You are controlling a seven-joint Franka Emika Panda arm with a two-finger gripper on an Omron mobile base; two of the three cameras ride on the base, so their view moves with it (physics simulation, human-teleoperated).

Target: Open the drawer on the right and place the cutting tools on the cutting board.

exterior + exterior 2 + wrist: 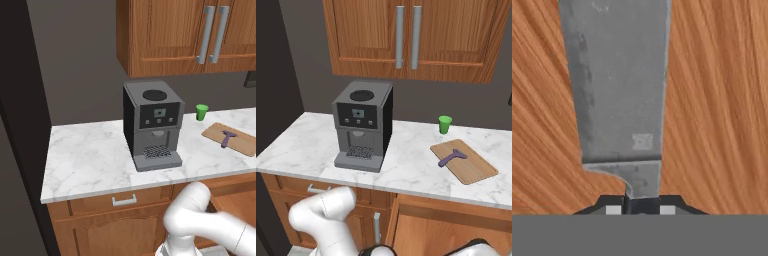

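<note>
The surface (90,155) is white marble with thin grey lines. The coffee machine (151,125) is dark grey and black. The cup (201,112) is bright green. The cutting board (476,170) is light brown wood, and the little tool (452,157) on it is purple. The cabinets (366,40) are warm brown with grey handles (400,36). The knife blade (617,85) is dull grey with darker specks, over streaky orange-brown wood (717,100).

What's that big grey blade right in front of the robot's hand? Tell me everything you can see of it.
It is a knife with a broad, flat blade of dull, mottled grey metal, with a small pale square mark near its base. It lies flat on a plain wood surface, likely the drawer's inside. The blade narrows to a neck, where the gripper is shut on it, a dark fingertip on each side. Most of its handle and the tip lie outside the picture.
</note>
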